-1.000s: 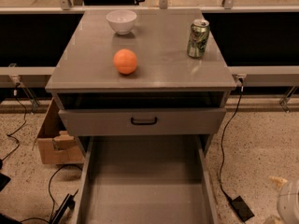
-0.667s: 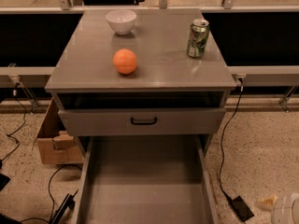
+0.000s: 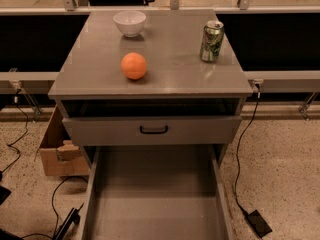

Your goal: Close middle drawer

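Though the claw is unseen and closing, the middle drawer [image 3: 155,199] stands open above speckled floor [image 3: 285,159].

Speckled terrazzo floor [image 3: 282,151] surrounds a grey cabinet [image 3: 170,66]. An open cardboard box [image 3: 55,154] sits just beside its left flank. A grey metal rail [image 3: 285,76] runs behind, before dark panels.

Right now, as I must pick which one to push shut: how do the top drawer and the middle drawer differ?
The top drawer sits only slightly out; the middle drawer is pulled far out. The top drawer shows its front and black handle; the middle drawer shows only its long tray, its front cut off by the picture's lower edge. Both are grey. The gripper is not in view.
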Motion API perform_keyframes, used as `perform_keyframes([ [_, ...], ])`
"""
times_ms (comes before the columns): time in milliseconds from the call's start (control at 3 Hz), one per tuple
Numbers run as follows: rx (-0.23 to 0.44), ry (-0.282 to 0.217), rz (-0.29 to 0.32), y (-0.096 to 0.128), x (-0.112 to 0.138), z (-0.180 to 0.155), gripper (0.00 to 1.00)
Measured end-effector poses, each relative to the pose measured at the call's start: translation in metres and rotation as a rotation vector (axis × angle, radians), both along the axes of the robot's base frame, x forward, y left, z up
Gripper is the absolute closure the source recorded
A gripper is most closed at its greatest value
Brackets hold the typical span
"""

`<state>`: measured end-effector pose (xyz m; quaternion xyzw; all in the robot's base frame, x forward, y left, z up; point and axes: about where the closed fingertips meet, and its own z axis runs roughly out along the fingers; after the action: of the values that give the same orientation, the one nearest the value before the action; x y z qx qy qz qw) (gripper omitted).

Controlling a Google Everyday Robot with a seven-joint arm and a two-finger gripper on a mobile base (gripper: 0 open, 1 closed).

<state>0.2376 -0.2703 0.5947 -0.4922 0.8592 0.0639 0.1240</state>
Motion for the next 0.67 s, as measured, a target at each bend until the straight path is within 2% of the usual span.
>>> perform_keyframes([
  [333, 0.044, 0.051, 0.002, 0.015, -0.014, -0.044, 1.00],
  [667, 0.094, 0.081, -0.006, 0.041, -0.027, -0.100, 1.00],
])
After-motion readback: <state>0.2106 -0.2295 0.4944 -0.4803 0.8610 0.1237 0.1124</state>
